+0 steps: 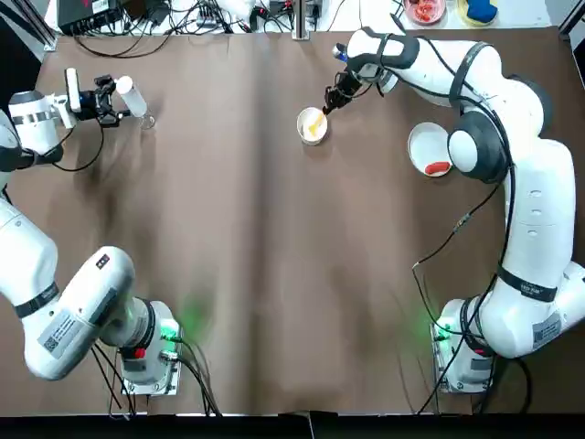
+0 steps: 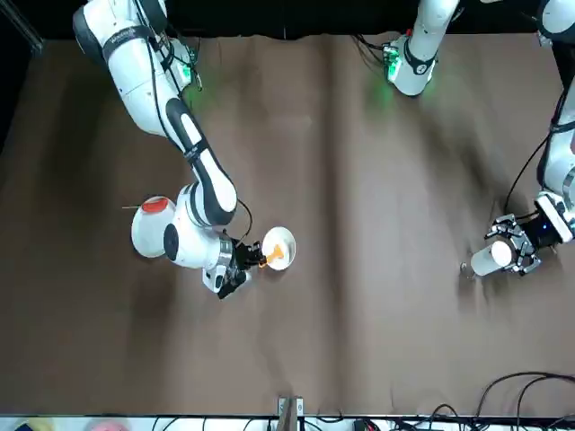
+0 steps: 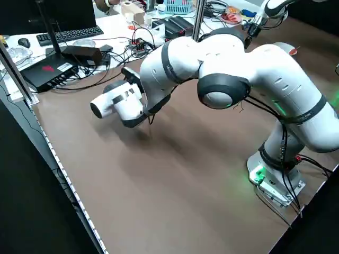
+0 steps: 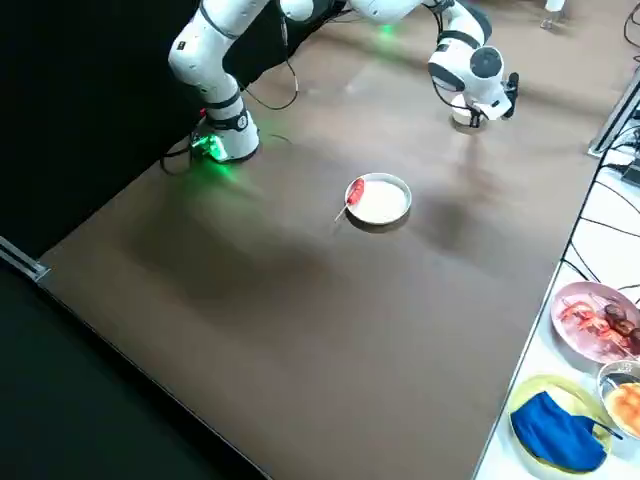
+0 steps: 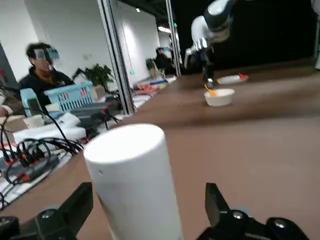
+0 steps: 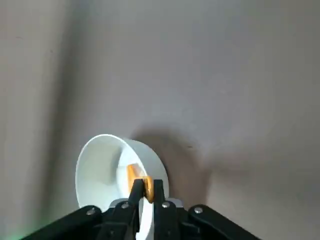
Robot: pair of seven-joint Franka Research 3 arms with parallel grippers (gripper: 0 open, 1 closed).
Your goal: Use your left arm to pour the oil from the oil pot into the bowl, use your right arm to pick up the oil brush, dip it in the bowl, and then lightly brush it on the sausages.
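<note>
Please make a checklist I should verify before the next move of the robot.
1. Right gripper holds the oil brush: ok, jaws closed on its handle.
2. Brush tip is inside the bowl: ok.
3. Left gripper grips the oil pot: not ok, jaws apart on either side with gaps.
4. Oil is in the bowl: cannot tell.
5. Sausage is on the plate: ok, near the rim, its stick reaching past the edge.

One bowl (image 1: pixel 312 126), one plate (image 1: pixel 427 146) — one sausage (image 1: pixel 438 168), one brush (image 6: pixel 133 174), one oil pot (image 1: pixel 133 97) — two robot arms (image 1: pixel 539 192)
</note>
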